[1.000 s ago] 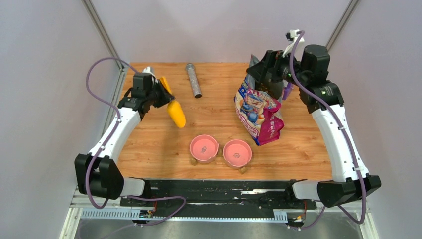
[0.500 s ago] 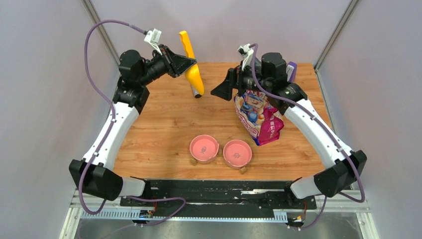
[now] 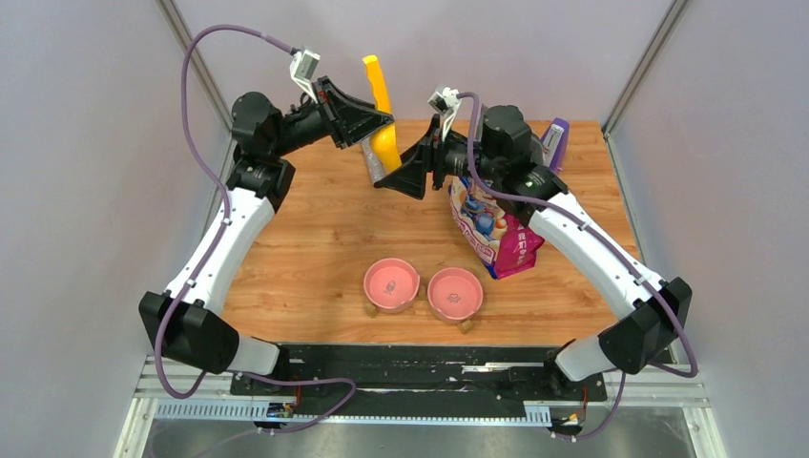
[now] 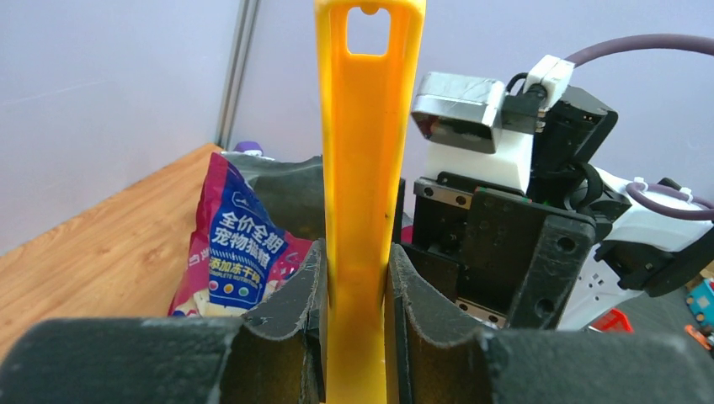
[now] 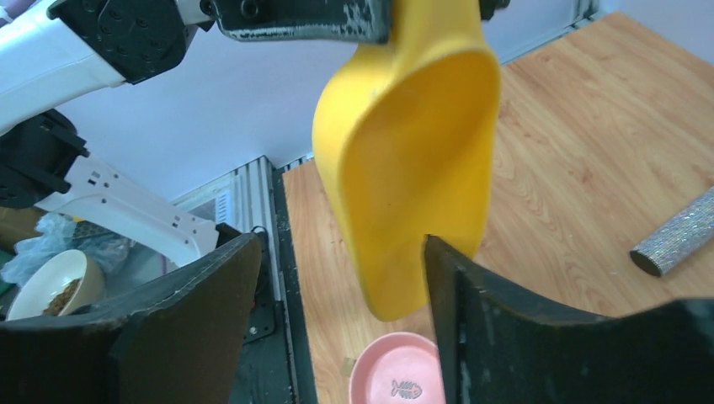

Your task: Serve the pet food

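Note:
My left gripper (image 3: 375,121) is shut on the handle of the yellow scoop (image 3: 383,110) and holds it upright, high over the back of the table, with the cup end down. The left wrist view shows the handle (image 4: 366,126) clamped between my pads. My right gripper (image 3: 408,172) is open and empty, right next to the scoop. The scoop's empty cup (image 5: 412,168) hangs just beyond its fingertips. The purple-pink cat bag (image 3: 496,224) stands at the right. Two empty pink bowls (image 3: 391,284) (image 3: 455,293) sit near the front. No pet food shows on the table.
A silver glitter cylinder (image 5: 674,240) lies at the back of the wooden table, partly hidden behind the scoop in the top view. A purple object (image 3: 555,138) stands at the back right. A beige bowl (image 5: 59,290) with brown bits sits off the table.
My left arm has lifted the scoop from low at the left to high at the back centre. My right gripper has left the bag's top and swung left towards the scoop.

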### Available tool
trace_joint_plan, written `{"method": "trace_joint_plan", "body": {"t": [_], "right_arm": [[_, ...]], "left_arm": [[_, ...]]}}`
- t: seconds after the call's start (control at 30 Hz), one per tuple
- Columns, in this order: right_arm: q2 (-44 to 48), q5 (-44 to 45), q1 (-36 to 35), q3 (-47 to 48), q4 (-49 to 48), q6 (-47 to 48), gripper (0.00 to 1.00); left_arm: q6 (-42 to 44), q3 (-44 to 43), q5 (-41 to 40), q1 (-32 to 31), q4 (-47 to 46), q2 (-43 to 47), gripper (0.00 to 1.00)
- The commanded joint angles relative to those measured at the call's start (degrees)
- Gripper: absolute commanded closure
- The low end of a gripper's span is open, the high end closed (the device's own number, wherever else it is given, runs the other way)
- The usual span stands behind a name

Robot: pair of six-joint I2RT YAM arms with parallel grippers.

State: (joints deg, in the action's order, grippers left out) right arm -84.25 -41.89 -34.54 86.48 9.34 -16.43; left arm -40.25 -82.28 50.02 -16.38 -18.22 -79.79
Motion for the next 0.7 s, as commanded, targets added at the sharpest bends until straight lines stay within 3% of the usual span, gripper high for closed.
{"method": "trace_joint_plan", "body": {"t": [0.0, 0.03, 0.13, 0.3, 0.37, 0.4, 0.47, 0.53, 0.67], "right_arm": [[0.3, 4.5, -0.5, 0.0, -6.4, 1.6, 0.4], [-0.2, 4.6, -0.6, 0.6, -6.2, 1.5, 0.49], [-2.5, 3.4, -0.8, 3.4, -4.0, 2.4, 0.65], [-3.8, 3.9, -1.3, 4.3, -3.6, 4.1, 0.77], [-4.0, 5.3, -1.3, 4.5, -3.4, 5.0, 0.97], [-4.0, 6.7, -1.3, 4.7, -3.0, 5.5, 1.0], [-3.6, 9.6, -1.3, 4.7, -1.8, 7.4, 1.0], [-3.1, 13.6, -1.6, 4.4, 0.2, 10.6, 1.0], [-2.7, 21.7, -2.7, 4.3, 5.4, 18.8, 1.0]], "left_arm": [[-1.1, -3.1, 2.1, -0.2, -2.8, 0.4, 1.0], [-1.3, -3.1, 2.3, -0.2, -2.8, 0.4, 1.0], [-1.5, -3.7, 3.0, -0.2, -1.1, -0.1, 1.0], [0.5, -4.9, 2.7, -0.2, 3.4, -0.5, 0.93], [0.3, -4.7, 2.9, -0.2, 3.5, -0.5, 0.77], [0.4, -4.7, 2.8, -0.2, 3.8, -0.5, 0.57], [0.6, -4.8, 2.6, -0.2, 4.9, -0.2, 0.35], [2.0, -5.6, 0.6, -0.2, 8.6, 0.3, 0.23], [5.1, -10.2, -8.3, -0.2, 23.4, -0.1, 0.18]]}}
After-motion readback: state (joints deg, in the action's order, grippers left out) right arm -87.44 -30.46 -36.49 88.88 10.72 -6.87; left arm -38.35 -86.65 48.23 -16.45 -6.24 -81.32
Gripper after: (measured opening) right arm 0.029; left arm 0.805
